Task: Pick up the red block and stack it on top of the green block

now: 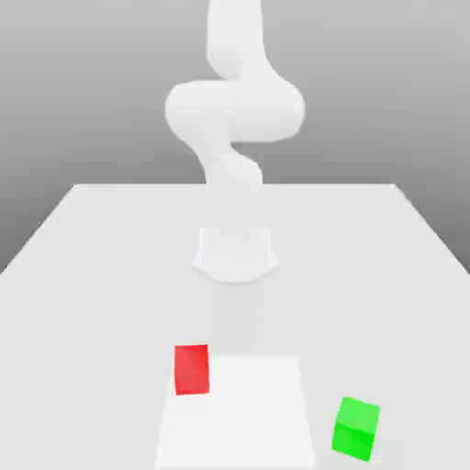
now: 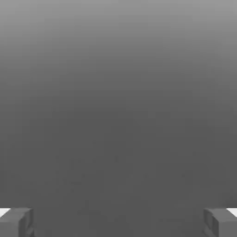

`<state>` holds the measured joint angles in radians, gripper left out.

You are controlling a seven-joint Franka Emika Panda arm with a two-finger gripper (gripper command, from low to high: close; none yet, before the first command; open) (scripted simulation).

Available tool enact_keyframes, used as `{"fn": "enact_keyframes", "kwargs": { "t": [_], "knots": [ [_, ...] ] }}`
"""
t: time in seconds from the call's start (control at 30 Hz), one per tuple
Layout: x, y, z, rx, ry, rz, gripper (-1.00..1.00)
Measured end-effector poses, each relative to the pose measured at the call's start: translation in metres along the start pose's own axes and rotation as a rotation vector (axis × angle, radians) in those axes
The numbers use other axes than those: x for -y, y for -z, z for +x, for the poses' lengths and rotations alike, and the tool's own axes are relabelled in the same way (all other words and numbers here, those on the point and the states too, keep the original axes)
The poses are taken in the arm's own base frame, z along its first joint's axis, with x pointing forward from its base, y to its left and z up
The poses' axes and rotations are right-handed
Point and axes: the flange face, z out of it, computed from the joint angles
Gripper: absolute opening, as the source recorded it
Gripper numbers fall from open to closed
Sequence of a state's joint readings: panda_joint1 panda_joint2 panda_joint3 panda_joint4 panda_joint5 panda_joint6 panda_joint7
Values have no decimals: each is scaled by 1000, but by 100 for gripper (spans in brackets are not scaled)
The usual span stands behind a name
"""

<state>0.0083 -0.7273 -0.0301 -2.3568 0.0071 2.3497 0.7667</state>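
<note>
The reach for the red block [image 1: 192,370] was in hand; the claw [image 2: 118,223] hung released, and the next move called for lowering it over that block

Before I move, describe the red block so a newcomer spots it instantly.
On the big pale table, find the white square. The red block sits at its corner nearest the robot, toward the exterior view's left; the green block lies off the square.
</note>
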Motion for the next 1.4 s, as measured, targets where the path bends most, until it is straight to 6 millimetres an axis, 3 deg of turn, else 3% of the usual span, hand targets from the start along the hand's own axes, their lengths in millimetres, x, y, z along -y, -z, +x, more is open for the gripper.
{"fn": "enact_keyframes", "kwargs": {
  "t": [0.13, 0.3, 0.43, 0.57, 0.63, 0.83, 0.87, 1.1, 1.33, 1.4],
  "knots": [
    [-38, -101, -12, 117, 11, -96, 0],
    [-99, -204, -50, 254, 32, -220, 0],
    [-162, -270, -98, 366, 54, -330, 0],
    [-239, -318, -161, 488, 85, -460, 0],
    [-260, -331, -178, 513, 93, -486, 0],
    [-289, -370, -204, 521, 96, -496, 0],
    [-292, -374, -208, 522, 95, -496, -100],
    [-292, -374, -208, 522, 94, -496, -100],
    [-267, -333, -182, 522, 92, -496, -100],
    [-249, -333, -178, 529, 133, -490, -100]
  ]
}}
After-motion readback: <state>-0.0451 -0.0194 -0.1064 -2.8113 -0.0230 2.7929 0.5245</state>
